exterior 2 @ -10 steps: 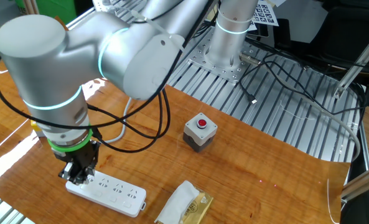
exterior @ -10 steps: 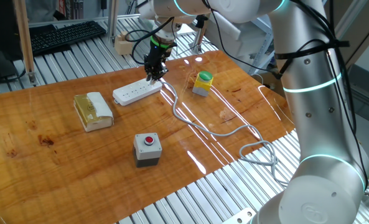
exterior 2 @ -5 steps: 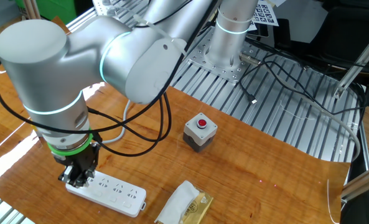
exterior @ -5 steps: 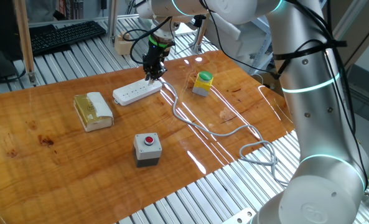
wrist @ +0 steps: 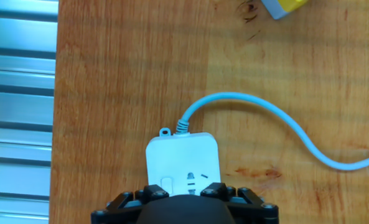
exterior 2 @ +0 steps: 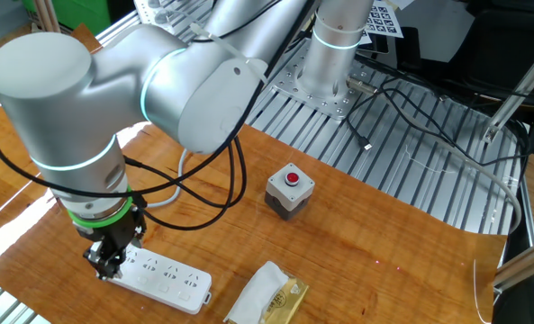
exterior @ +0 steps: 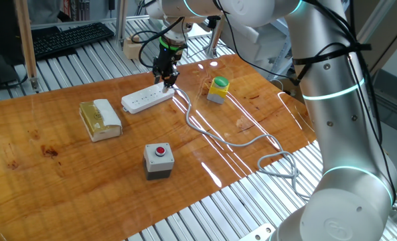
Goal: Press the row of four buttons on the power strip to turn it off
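Note:
The white power strip [exterior: 146, 100] lies flat on the wooden table, and its cable [exterior: 211, 134] trails off to the right. My gripper [exterior: 165, 82] hangs point-down over the strip's cable end [exterior 2: 122, 267], close above it or touching it. In the hand view the strip's end [wrist: 183, 155] shows just ahead of the dark hand body [wrist: 184, 208], with one pale button [wrist: 166, 184] beside a socket. The other buttons are hidden under the hand. The hand view does not show the fingertips clearly.
A green dome button on a yellow box [exterior: 219, 89] stands right of the strip. A red button on a grey box [exterior: 159, 159] sits nearer the front. A tan block with a white wrap [exterior: 100, 118] lies to the left. Metal slats surround the board.
The hand has stayed over the strip's cable end. The strip and the other objects have not moved.

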### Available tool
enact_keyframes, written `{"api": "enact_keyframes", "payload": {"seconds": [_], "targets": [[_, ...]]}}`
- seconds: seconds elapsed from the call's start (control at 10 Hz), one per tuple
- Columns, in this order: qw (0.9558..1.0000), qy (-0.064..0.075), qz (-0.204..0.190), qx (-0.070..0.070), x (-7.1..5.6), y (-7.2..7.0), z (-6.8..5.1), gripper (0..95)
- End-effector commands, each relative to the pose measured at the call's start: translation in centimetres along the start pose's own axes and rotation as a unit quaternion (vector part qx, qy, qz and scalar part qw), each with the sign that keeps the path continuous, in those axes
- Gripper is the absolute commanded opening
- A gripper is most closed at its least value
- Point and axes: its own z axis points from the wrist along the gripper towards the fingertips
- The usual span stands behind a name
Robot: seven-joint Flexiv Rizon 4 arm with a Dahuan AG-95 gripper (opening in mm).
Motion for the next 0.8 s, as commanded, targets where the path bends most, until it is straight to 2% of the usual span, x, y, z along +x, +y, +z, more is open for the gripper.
{"api": "enact_keyframes", "payload": {"seconds": [0.1, 0.6, 0.7, 0.8], "targets": [[1.0, 0.001, -0.001, 0.003, -0.01, 0.05, 0.08, 57.0], [0.9999, -0.002, -0.003, 0.01, 0.14, -0.62, 0.4, 57.0], [0.9999, -0.003, -0.004, 0.01, 0.1, -0.71, 0.44, 76.0], [0.9999, -0.002, -0.005, 0.011, 0.06, -0.84, 0.49, 76.0]]}}
